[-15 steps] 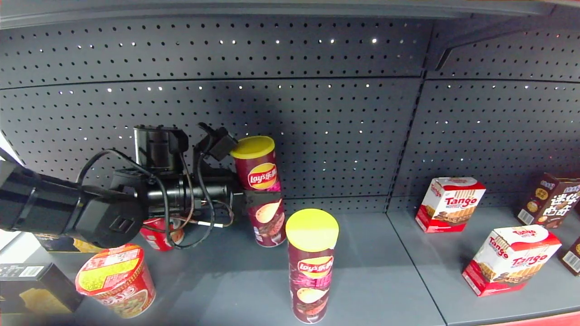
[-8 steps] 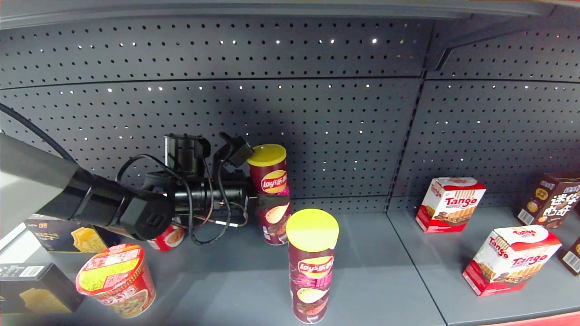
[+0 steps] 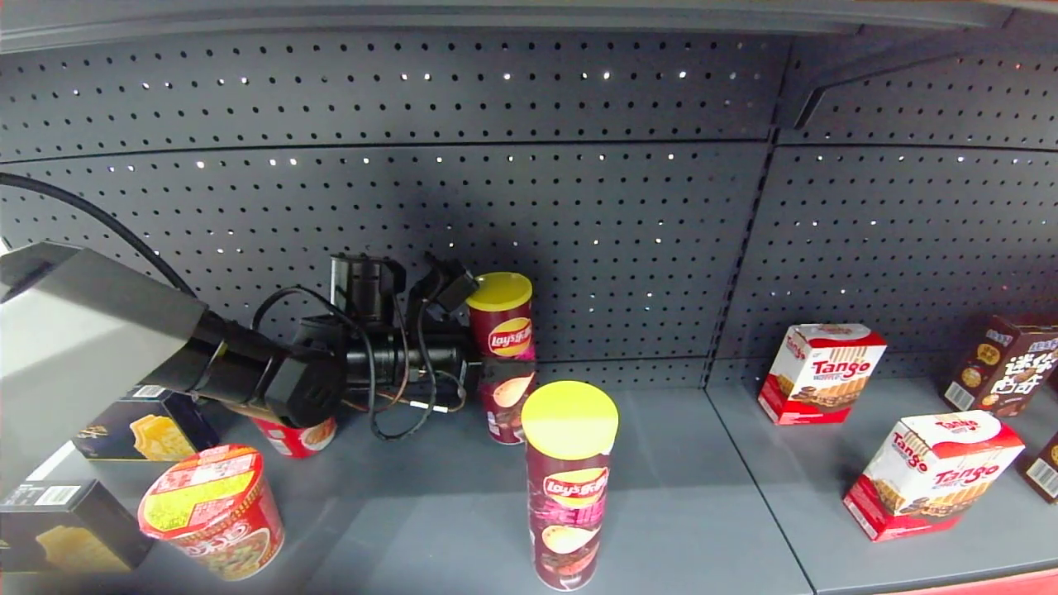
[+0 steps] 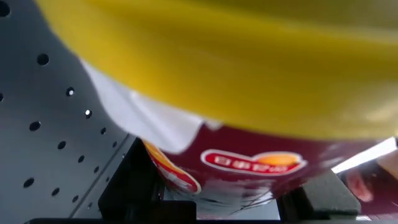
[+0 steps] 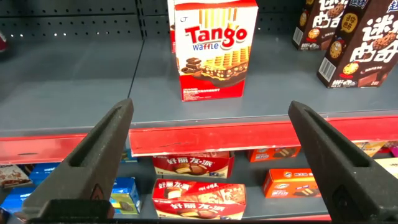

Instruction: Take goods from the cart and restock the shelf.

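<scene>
Grey shelf (image 3: 661,496), pegboard (image 3: 620,207) behind: chip can (image 3: 506,330) upright, lid (image 3: 499,291) upward, in pinch of left gripper (image 3: 506,369).

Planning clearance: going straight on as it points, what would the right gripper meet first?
Likely the shelf's red front edge, or the Tango box just behind it; depth is unclear. The open right gripper frames both.

- right gripper (image 5: 211,104) hanging out front, fingers spread wide
- red-and-white wafer box (image 5: 214,46) upright on the grey shelf (image 5: 74,81), dark boxes (image 5: 354,40) near it
- more red boxes (image 5: 199,193) one level down
</scene>
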Robot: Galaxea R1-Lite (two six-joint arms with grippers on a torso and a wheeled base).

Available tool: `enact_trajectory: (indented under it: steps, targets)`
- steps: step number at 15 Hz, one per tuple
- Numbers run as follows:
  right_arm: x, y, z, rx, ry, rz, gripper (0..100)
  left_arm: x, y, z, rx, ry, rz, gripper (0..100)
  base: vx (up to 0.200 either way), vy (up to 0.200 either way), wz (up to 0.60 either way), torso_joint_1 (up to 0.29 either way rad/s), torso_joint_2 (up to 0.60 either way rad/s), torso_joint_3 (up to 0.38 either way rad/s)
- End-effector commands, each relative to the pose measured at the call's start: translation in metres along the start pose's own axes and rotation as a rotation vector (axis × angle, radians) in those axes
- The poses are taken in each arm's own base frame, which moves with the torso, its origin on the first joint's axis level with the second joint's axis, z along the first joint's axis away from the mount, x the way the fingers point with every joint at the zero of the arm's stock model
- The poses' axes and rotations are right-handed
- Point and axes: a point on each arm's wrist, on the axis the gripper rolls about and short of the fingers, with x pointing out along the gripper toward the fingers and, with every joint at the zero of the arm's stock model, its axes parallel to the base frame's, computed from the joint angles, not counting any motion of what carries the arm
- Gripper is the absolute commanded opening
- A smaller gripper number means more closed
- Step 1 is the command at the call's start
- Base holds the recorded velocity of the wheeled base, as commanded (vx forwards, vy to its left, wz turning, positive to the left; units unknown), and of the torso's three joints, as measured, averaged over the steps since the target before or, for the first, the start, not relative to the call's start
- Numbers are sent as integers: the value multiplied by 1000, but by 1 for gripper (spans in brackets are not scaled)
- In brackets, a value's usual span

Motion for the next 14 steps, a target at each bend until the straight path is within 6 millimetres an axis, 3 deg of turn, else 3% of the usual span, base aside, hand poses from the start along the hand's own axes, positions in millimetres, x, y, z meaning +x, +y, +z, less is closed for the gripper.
enact_trajectory:
  steps: [1, 14]
  targets:
    - [0, 0, 0, 0, 1, 1, 100, 6, 3, -5, -7, 7, -5, 0, 0, 0, 0, 0, 0, 0]
    - [0, 0, 0, 0, 1, 1, 100, 22, 3, -7, 0, 8, -28, 0, 0, 0, 0, 0, 0, 0]
